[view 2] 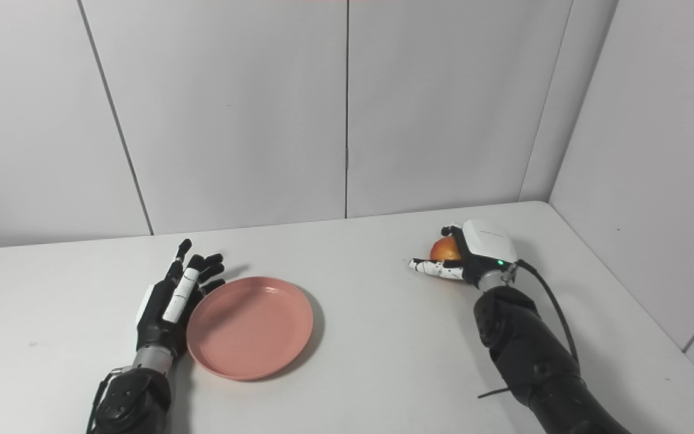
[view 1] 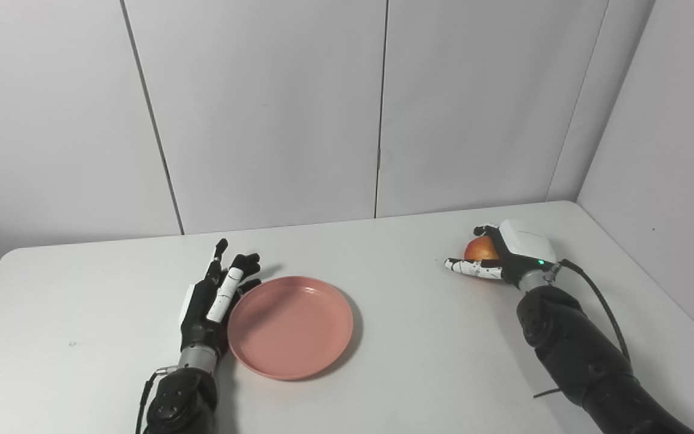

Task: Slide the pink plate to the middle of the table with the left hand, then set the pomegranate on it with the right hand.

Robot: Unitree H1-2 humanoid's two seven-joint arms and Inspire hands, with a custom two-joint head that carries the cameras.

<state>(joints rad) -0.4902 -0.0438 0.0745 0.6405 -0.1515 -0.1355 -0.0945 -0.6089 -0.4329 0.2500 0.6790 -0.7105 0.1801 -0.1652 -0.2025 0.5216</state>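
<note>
Pink plate (view 1: 290, 326) lies flat on the white table (view 1: 407, 355), hollow side up, left of the table's middle and toward the near edge. It is round, so no long axis; its rim reads as an ellipse stretched left to right in both views. Nothing lies in it. Left hand (view 1: 211, 298) stands on edge just beside the plate's left rim, fingers (view 1: 225, 294) spread and extended away from the robot, holding nothing; the palm side meets or nearly meets the rim, contact not certain. Pomegranate (view 1: 481, 248) sits far right on the table, toward the back edge, well apart from the plate. Only an orange-red patch of it shows, so its pointing cannot be told. Right hand (view 1: 500, 254) is wrapped over it from the near-right side, fingers curled around the far side, thumb stretched out to the left low beside the fruit; whether the fruit rests on the table or is lifted clear cannot be told. A small green light shows at the right wrist. Tabletop is plain white and matte with rounded corners. Pale grey wall panels (view 1: 262, 108) with vertical seams close in the back and right sides.
</note>
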